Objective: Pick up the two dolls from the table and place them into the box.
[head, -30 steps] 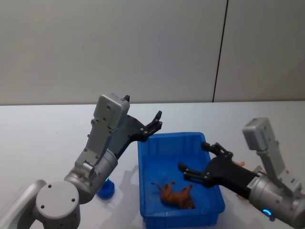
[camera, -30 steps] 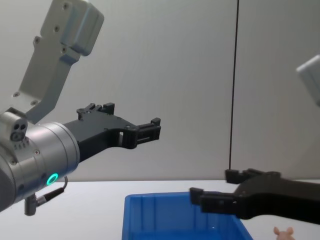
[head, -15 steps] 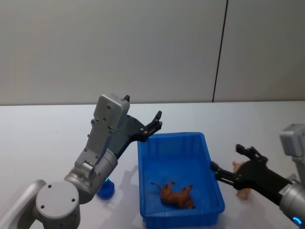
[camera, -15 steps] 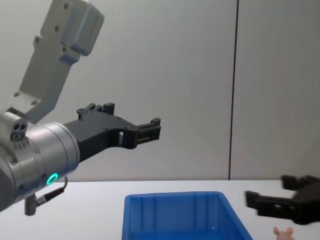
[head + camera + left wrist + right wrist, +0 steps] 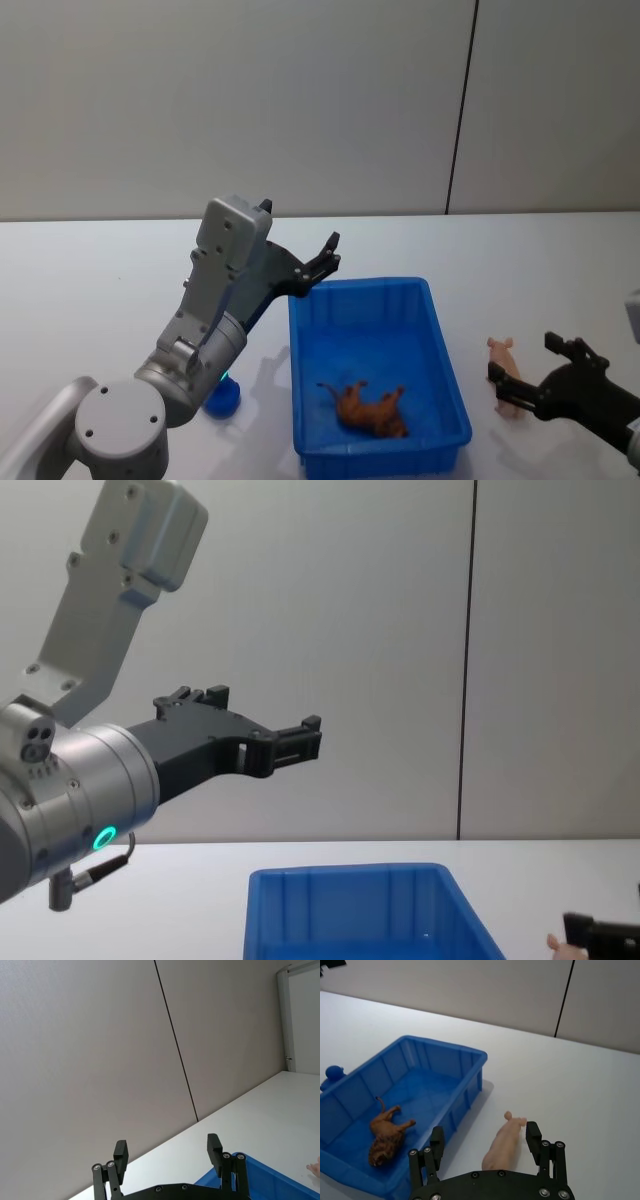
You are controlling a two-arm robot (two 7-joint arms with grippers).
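The right tool point(image 5: 485, 1139), fingers spread, hovers just beside the pink doll point(image 5: 501, 1149), lying on the worktop point(image 5: 100, 290) right of the box point(image 5: 365, 300); the blue doll point(image 5: 223, 397) sits left of it; the left tool point(image 5: 328, 254), fingers apart, hangs raised above the box's far left corner.

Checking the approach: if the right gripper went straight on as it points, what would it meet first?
Probably the pale pink pig-shaped soft toy lying on the white table, in line with the gap of the open right gripper; exact depth is unclear.
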